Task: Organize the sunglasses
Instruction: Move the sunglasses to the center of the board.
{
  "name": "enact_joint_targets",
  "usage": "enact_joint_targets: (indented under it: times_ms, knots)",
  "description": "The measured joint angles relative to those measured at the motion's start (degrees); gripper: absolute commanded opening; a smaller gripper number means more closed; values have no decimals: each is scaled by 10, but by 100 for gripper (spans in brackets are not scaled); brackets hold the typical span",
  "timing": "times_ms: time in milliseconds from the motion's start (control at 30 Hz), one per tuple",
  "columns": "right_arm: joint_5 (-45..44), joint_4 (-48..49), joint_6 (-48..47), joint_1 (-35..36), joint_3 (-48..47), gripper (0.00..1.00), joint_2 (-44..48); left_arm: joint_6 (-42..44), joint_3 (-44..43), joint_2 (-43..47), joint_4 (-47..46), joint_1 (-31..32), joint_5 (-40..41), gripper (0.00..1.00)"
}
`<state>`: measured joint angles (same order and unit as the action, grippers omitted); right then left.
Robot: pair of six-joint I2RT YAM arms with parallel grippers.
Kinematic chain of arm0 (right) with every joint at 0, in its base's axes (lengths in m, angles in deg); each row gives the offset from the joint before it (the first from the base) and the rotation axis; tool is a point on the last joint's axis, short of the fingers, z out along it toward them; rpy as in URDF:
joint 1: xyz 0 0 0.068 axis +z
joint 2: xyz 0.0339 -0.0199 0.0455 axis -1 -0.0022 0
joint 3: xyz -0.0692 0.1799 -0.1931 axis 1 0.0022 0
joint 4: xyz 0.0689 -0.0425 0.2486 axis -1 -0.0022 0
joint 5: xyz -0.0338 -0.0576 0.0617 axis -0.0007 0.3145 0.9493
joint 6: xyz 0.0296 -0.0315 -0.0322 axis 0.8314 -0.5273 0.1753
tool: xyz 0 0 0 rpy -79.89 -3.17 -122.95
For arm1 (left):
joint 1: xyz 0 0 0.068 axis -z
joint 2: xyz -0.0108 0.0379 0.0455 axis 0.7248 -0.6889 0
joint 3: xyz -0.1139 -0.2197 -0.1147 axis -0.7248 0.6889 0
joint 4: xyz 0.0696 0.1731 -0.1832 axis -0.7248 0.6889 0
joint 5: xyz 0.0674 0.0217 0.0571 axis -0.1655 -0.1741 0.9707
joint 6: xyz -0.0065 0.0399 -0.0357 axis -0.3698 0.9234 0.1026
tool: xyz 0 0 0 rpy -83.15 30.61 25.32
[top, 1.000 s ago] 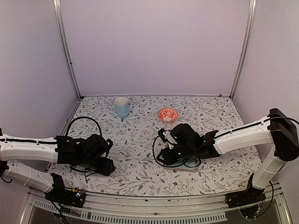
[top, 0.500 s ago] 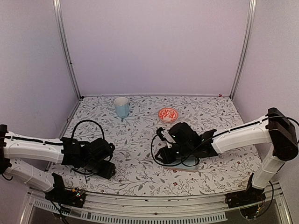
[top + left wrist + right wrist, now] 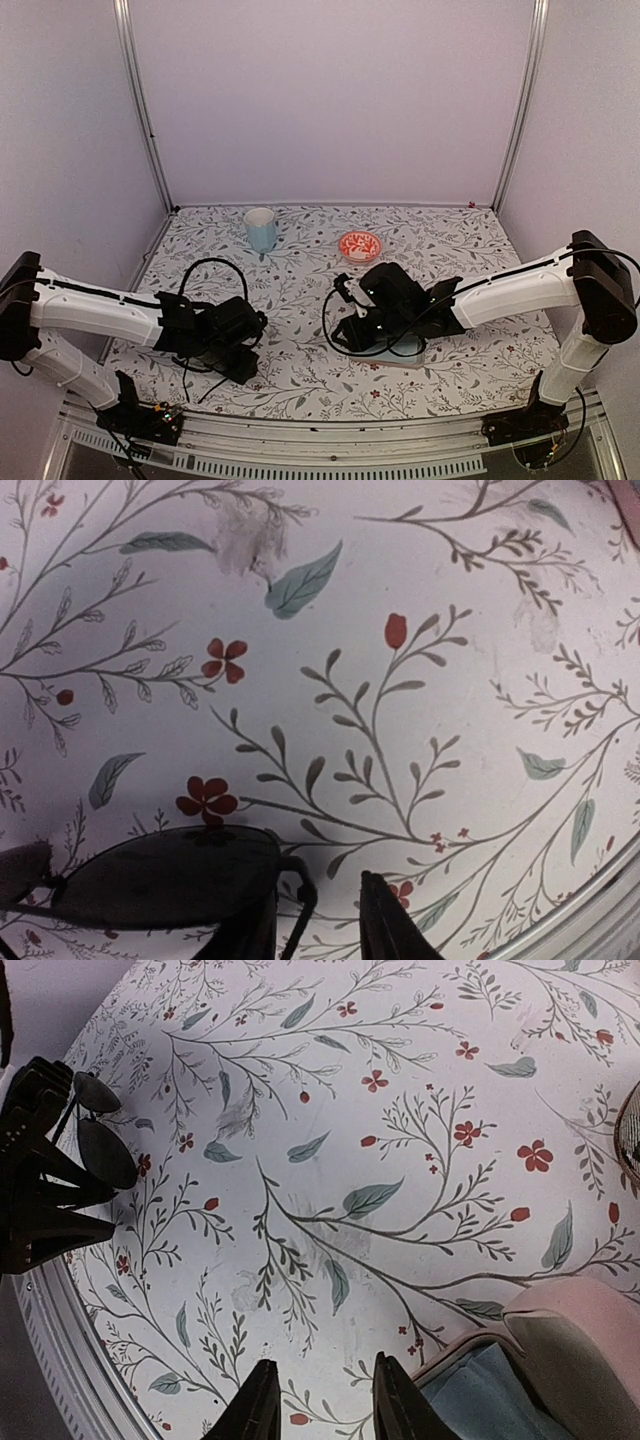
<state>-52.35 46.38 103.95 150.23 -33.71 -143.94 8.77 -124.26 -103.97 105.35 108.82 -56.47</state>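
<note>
1 open pink case [image 3: 560,1305]; black sunglasses [image 3: 165,880] outside.

A counter [image 3: 480,250] covered with a white cloth printed with thin branches, grey-green leaves and small red flowers carries a pale blue cup [image 3: 260,229], standing upright near the far edge, left of the middle. A small red-orange patterned bowl [image 3: 360,245] sits to the cup's right, well apart from it. Towards the near edge, right of the middle, a pink oblong case [image 3: 590,1330] lies open on the cloth, showing a light blue lining [image 3: 490,1390].
</note>
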Motion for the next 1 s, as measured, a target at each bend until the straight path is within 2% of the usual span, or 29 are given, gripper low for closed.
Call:
enact_joint_targets:
  times_ms: [233, 400, 600, 733, 867, 1000]
  knots:
    - [-3, -5, 1, 0, 0, 33, 0, 41, -47, -76, -30, 9, -6, 11]
    - [-17, -14, 10, -4, 7, 33, 14, 78, -134, -148, -51, 25, -15, 10]
    - [-31, -21, 22, -26, 46, 34, 74, 114, -229, -222, -100, 37, -34, 23]
    - [-39, -25, 27, -36, 72, 34, 114, 129, -250, -261, -124, 38, -43, 31]
    - [-41, -28, 31, -36, 83, 34, 132, 137, -250, -259, -125, 38, -50, 38]
    - [-37, -25, 32, -36, 92, 34, 137, 139, -231, -219, -132, 38, -60, 43]
